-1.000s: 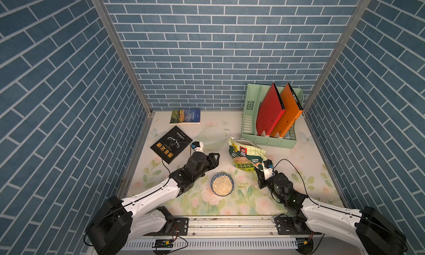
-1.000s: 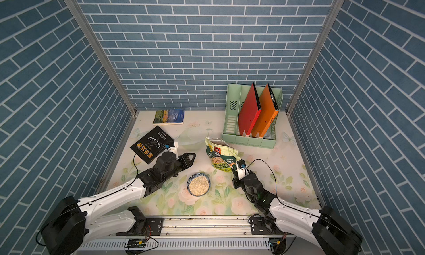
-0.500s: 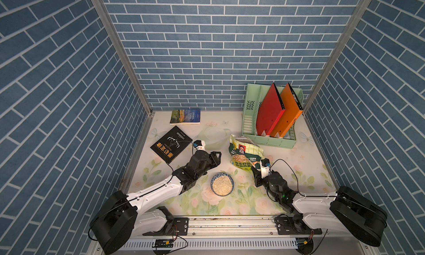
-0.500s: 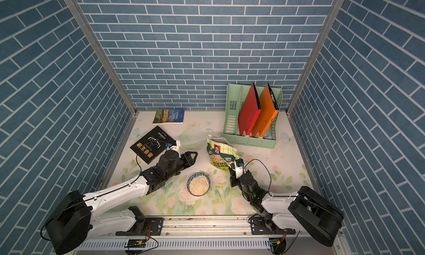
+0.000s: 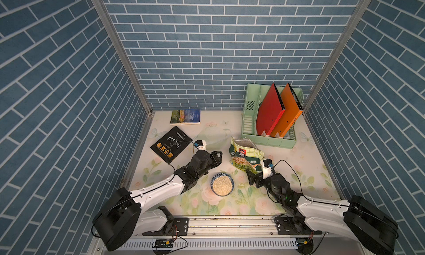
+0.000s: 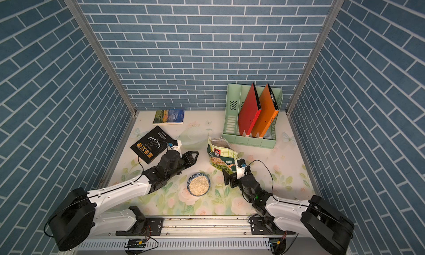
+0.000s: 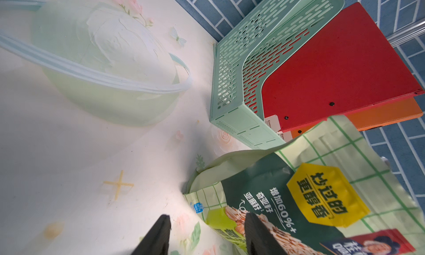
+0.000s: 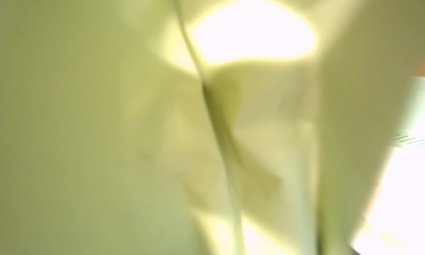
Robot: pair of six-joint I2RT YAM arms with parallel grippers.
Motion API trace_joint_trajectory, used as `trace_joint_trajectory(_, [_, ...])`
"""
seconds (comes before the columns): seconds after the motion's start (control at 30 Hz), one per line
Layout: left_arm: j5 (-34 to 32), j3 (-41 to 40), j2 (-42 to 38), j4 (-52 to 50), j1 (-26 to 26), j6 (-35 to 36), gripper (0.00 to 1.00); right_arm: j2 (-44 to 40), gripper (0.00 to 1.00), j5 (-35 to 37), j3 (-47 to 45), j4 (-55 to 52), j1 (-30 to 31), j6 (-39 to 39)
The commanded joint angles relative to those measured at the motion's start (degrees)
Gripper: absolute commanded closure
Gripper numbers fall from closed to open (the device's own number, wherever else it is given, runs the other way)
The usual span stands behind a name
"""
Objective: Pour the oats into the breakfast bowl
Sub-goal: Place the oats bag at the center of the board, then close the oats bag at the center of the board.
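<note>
Count: one pouch point(image 5: 245, 153), one breakfast bowl point(image 5: 232, 184), two books point(image 5: 171, 144) point(image 5: 185, 116), one slotted mint rack point(image 5: 253, 118), two binders, red point(image 5: 269, 111) and orange point(image 5: 286, 113), two pincers.

The bowl is round, blue-rimmed ceramic. It sits near the desk's point(image 5: 310, 173) 6 o'clock edge and is filled with pale flaky oats point(image 5: 222, 186). The glossy green checked pouch stands open-mouthed at the bowl's 1 o'clock.

Left pincer point(image 5: 218, 158): released and empty, at the bowl's 11 o'clock. Right pincer point(image 5: 255, 167): jaws spread at the pouch's lower corner; contact unclear.
</note>
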Motion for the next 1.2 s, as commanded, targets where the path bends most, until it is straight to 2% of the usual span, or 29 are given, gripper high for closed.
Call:
trace_joint_trajectory(0.0, [0.45, 0.37, 0.89, 1.8, -0.51, -0.04, 0.43, -4.95, 0.0, 1.58, 2.39, -12.43, 0.31, 1.7])
trace_joint_trajectory(0.27, [0.7, 0.14, 1.26, 2.51, -0.88, -0.03, 0.43, -15.09, 0.0, 1.29, 7.6, -30.59, 0.28, 2.52])
trace_joint_trajectory(0.63, [3.22, -0.15, 1.37, 5.45, -1.13, -1.22, 0.43, -14.7, 0.0, -2.36, 21.23, -52.42, 0.24, 3.06])
trace_joint_trajectory(0.73, [3.41, 0.0, 1.39, 5.28, -1.39, -0.72, 0.43, -15.03, 0.0, -2.11, 27.65, -59.65, 0.34, 0.49])
trace_joint_trajectory(0.87, [3.46, -0.59, 0.99, 5.97, -1.7, 0.43, 0.43, -11.15, 0.0, 0.14, 38.94, -70.78, -0.14, -1.73])
trace_joint_trajectory(1.0, [3.41, -1.24, 0.31, 6.45, -1.93, 0.63, 0.43, -6.38, 0.0, -7.11, 47.61, -77.21, -2.01, -7.1])
trace_joint_trajectory(1.17, [3.46, -1.38, -0.83, 6.24, -2.14, 1.39, 0.43, 2.42, 0.0, -20.83, 63.24, -88.27, -8.7, -16.64])
